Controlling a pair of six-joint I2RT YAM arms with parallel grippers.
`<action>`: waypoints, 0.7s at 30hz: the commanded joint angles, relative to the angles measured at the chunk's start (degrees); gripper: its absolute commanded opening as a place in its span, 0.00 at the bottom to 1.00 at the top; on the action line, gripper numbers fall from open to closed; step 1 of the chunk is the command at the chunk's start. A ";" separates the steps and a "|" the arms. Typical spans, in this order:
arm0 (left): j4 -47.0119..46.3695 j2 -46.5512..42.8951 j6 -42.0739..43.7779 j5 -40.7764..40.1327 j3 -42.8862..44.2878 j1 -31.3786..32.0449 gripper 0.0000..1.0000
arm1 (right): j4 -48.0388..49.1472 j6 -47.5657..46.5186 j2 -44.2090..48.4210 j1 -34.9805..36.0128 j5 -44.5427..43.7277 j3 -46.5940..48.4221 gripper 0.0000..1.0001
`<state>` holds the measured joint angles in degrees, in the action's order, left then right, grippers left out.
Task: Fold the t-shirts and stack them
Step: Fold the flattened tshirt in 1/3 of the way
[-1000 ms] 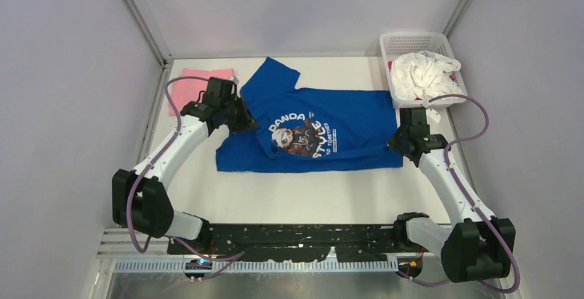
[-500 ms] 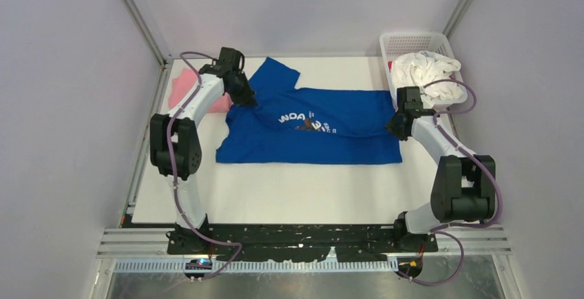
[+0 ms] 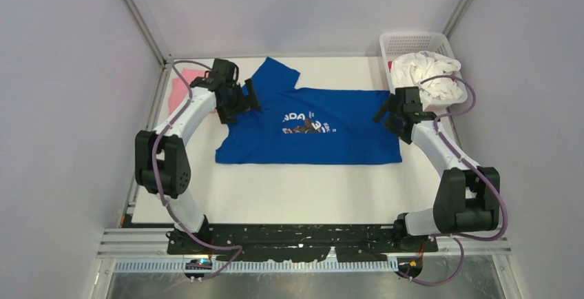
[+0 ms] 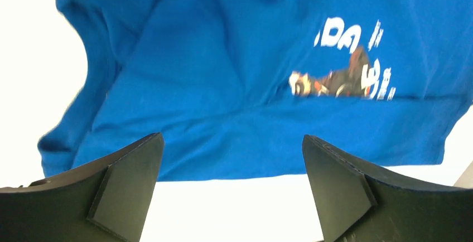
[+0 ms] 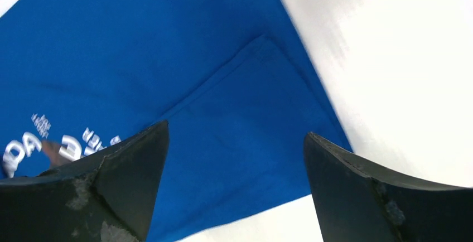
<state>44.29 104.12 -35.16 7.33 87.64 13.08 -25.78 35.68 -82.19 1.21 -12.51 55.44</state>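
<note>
The royal blue t-shirt (image 3: 310, 133) lies spread across the middle of the table, and a fold of its cloth covers the lower half of the white-lettered print (image 3: 306, 122). My left gripper (image 3: 242, 100) hovers open over the shirt's left end, by the sleeve, holding nothing. At the shirt's right end my right gripper (image 3: 387, 113) is open too, also empty. Both wrist views show blue cloth (image 4: 223, 86) (image 5: 223, 58) below wide-spread jaws (image 4: 232, 138) (image 5: 236, 130). The pink t-shirt (image 3: 179, 89) lies at the back left, mostly hidden behind the left arm.
A white mesh basket (image 3: 406, 40) stands at the back right corner with a bunch of white cloth (image 3: 430, 75) in it, close behind the right gripper. White table surface (image 3: 289, 189) shows between the shirt and the arm bases.
Both grippers, shut on the blue shirt's ends a second ago, have swung toward the back and opened, letting go. The print, fully visible before, is now half covered by a fold.
</note>
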 commanded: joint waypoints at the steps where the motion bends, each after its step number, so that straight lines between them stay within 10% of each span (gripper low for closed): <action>1: -10.39 -9.43 1.20 2.98 -12.02 1.24 1.00 | 4.22 -1.74 6.24 4.71 0.97 -5.09 0.96; 21: -20.30 -5.99 -2.34 7.78 -32.75 1.33 1.00 | 10.29 0.62 0.39 11.51 9.31 -18.29 0.95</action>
<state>24.36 99.53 -36.69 14.85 60.27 14.37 -10.76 34.15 -85.65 12.62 -4.21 42.65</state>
